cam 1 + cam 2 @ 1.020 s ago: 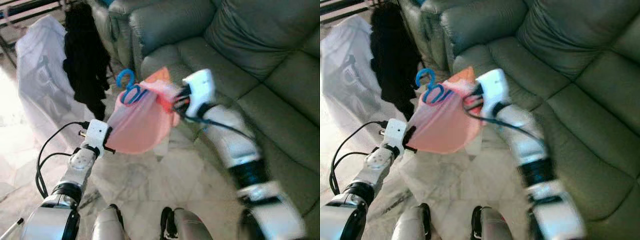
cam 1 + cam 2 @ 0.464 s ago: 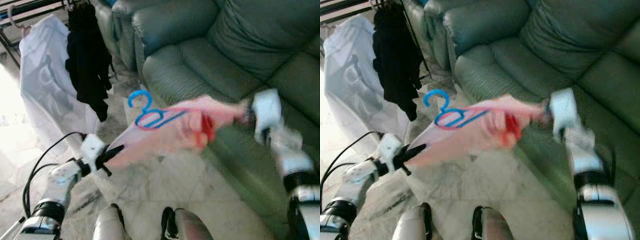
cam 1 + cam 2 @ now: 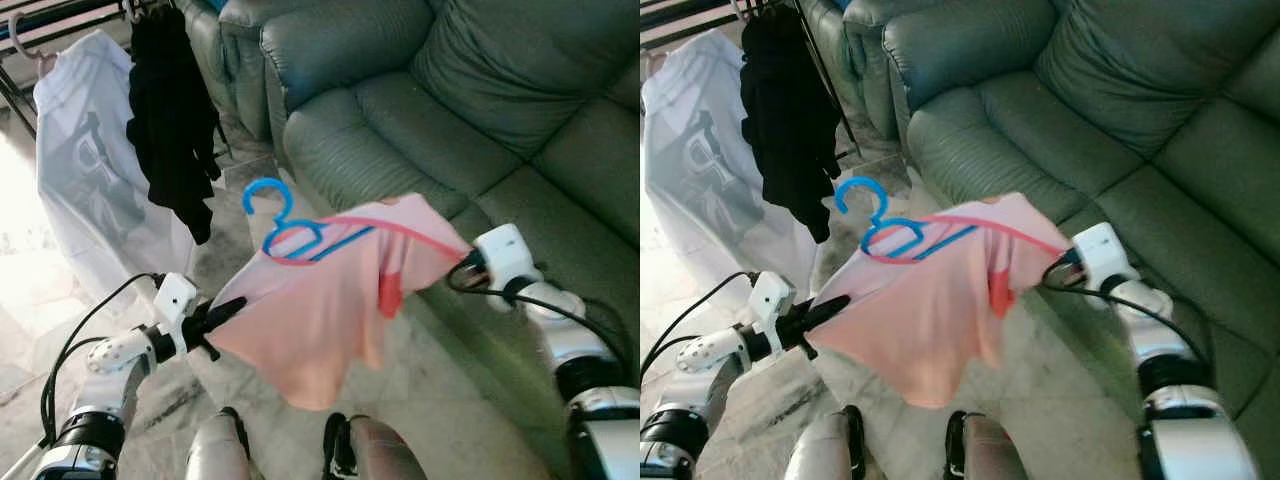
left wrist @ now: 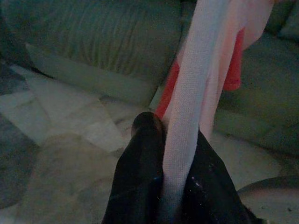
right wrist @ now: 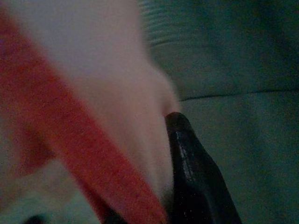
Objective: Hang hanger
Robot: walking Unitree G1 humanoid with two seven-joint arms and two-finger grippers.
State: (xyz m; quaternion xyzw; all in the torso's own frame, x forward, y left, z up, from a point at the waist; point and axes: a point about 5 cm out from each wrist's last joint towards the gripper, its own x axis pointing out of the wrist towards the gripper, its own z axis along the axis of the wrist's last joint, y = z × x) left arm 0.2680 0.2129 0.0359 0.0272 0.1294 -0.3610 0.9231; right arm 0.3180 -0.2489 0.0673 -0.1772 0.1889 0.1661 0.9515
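Shirts hang left of the sofa (image 3: 480, 90): a translucent white shirt (image 3: 85, 170) and, next to it, a black garment (image 3: 172, 120). In front of the sofa, your left gripper (image 3: 228, 308) is pinched tight on the lower left edge of the pink shirt (image 3: 320, 310); the left wrist view shows the cloth squeezed between both fingers (image 4: 140, 172). The blue hanger (image 3: 285, 225) sits in the shirt's neck, its hook up and free, its bar slanting toward the sofa under a red-trimmed collar. The shirt sags between your arms above the marble floor (image 3: 440, 400). Nearest the sofa's seat, your right gripper (image 3: 462, 262) clamps the shirt's collar.
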